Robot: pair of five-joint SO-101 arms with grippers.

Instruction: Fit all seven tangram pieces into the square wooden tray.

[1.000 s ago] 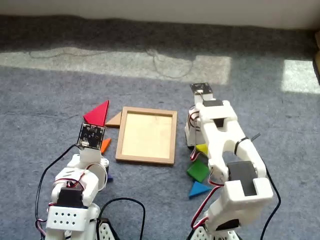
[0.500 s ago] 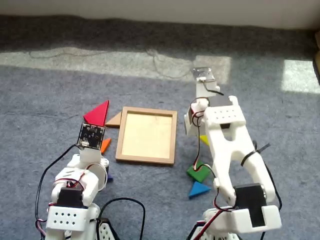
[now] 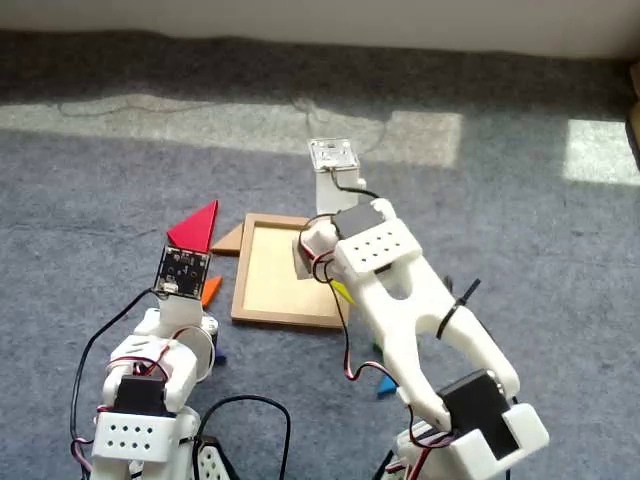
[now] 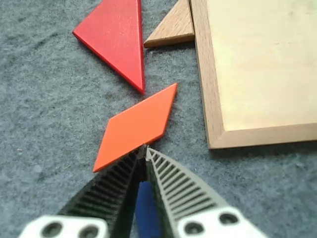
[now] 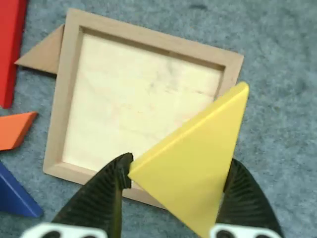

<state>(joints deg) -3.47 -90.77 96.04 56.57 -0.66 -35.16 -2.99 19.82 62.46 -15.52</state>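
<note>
1. Currently, the right gripper (image 5: 178, 171) is clamped on the yellow triangle (image 5: 193, 163), with one finger on each side of the piece.
2. The yellow triangle is over the near right part of the square wooden tray (image 5: 69, 94). Whether the piece touches the tray cannot be determined.
3. The tray lies flat on the grey carpet (image 3: 520, 230) between the two arms, and its inner floor is bare.
4. The left gripper (image 4: 144, 150) is to the left of the tray, and its fingers are closed tip to tip. The tips point at the near edge of the orange parallelogram (image 4: 136, 128).
5. A dark blue piece (image 5: 12, 196) lies on the carpet under the left gripper. It is visible through the slit behind the fingertips.
6. The red triangle (image 4: 119, 37) lies on the carpet beyond the orange parallelogram.
7. The wood-coloured triangle (image 4: 173, 29) lies just beside the tray's far left corner, against the outer rim.
8. A light blue triangle (image 3: 384, 385) lies on the near right carpet and is partly covered by the right arm.
</note>
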